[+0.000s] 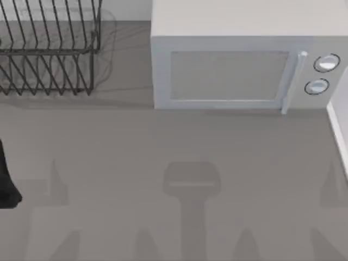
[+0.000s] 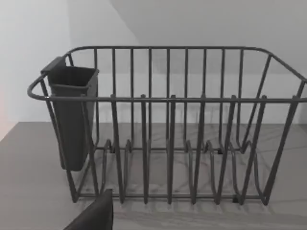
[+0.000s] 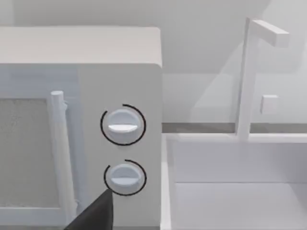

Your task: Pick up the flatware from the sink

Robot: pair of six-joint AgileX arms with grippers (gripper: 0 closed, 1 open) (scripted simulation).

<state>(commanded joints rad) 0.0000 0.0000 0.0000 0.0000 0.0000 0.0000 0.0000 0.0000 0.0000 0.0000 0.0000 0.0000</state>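
— What's the surface?

— A plain grey table (image 1: 174,163) against a pale wall. In the top view a rack (image 1: 49,49) sits at the upper left of the frame. A white microwave (image 1: 234,65) fills the upper middle and right, its door shut.

— And the sink?

— From above, just a white edge of the sink (image 1: 338,125) at the far right, beside the microwave. The right wrist view gives much more: the sink's back wall (image 3: 230,160), a white faucet (image 3: 247,76) rising behind it, and the microwave's two knobs (image 3: 123,124) close by.

— The flatware?

— I cannot tell where it lies; the part of the basin that shows is bare white.

— The arms?

— The left arm (image 1: 7,179) is a dark shape at the left edge of the top view. Its wrist view faces the rack (image 2: 168,124), which is upright, with a dark cup (image 2: 72,115) hung on one end. That cup cannot be made out from above.

— Grippers?

— A dark wedge of the left gripper (image 2: 93,215) lies low in its own view, and the right gripper (image 3: 93,213) likewise, before the microwave. Spread or pressed together, I cannot tell for either.
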